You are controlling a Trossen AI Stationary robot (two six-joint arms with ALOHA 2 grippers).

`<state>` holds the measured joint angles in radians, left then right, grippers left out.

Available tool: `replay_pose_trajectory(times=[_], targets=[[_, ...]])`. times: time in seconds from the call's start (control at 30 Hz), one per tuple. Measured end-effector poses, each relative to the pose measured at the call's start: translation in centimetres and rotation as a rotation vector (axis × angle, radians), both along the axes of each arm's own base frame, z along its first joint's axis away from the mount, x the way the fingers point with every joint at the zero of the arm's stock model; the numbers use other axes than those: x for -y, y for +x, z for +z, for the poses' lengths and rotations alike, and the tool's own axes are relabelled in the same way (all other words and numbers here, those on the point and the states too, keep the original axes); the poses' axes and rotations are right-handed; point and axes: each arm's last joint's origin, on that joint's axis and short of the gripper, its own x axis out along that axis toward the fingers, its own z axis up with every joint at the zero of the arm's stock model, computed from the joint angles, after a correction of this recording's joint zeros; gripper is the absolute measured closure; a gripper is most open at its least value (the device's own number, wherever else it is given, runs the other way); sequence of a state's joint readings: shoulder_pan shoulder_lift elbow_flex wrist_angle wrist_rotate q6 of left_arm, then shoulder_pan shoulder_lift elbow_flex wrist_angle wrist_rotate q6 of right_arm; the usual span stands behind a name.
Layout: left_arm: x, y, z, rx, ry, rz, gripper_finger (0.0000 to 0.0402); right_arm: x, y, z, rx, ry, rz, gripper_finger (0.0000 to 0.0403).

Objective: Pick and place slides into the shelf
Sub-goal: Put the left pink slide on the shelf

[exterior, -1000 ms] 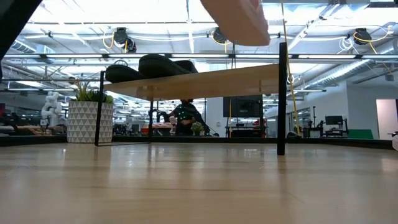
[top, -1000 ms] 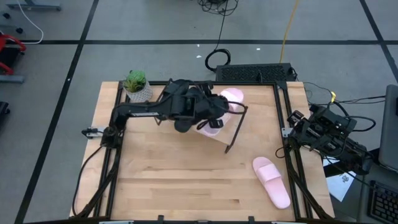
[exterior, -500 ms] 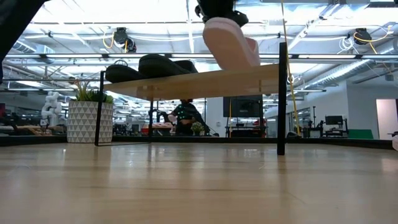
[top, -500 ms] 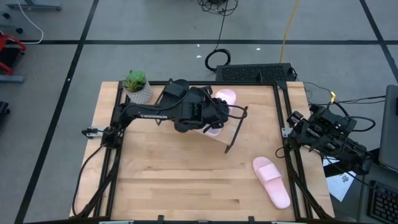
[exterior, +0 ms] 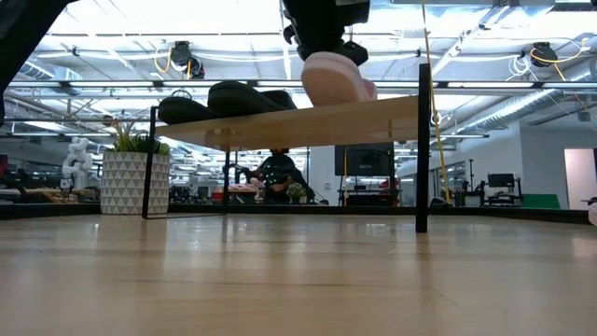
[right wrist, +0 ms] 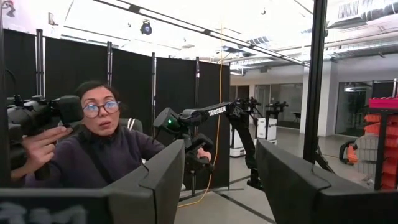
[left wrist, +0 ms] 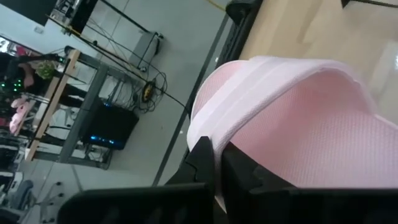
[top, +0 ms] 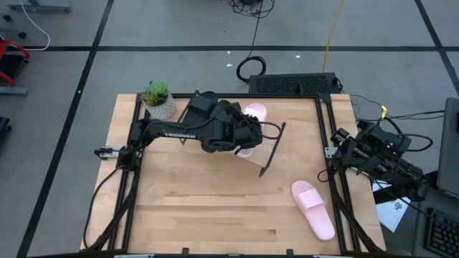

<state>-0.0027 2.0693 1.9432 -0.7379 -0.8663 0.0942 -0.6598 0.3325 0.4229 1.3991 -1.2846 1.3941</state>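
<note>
Desk (top: 186, 208): light wood top; carries the shelf, a potted plant (top: 158, 98) at its far left, and one loose slide.
Shelf (exterior: 373, 114): plank on a thin black frame, far centre of the desk. In the low view it tilts, right end higher. Two black slides (exterior: 229, 96) sit on its left part.
Left arm: reaches from the left over the shelf.
Left pincer (top: 244, 132): closed on a pink slide (exterior: 331, 79), gripped at the strap edge per the wrist view.
Held slide: at the plank, right of the black pair; contact cannot be confirmed.
Second pink slide (top: 313, 208): near right of the desk, not yet shelved.
Right pincer (right wrist: 214, 180): parked off the right edge, fingers apart, empty.
Advice: lower until the sole lies flat, clear of the black pair and the right edge, then release.
</note>
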Motion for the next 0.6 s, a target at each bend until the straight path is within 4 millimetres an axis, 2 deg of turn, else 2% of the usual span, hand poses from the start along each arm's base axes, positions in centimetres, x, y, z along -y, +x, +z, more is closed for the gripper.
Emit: replay_pose_trajectory(times=[0.27,0.6], targets=[[0.4,0.0,-0.2,0.010,-0.013,-0.027,0.0401,0.0,0.0,0.0,-0.006,0.006,0.003,0.0216],[0.6,-1.0,1.1,0.014,-0.022,-0.030,0.0401,0.0,0.0,0.0,-0.006,0.006,0.002,0.0216]])
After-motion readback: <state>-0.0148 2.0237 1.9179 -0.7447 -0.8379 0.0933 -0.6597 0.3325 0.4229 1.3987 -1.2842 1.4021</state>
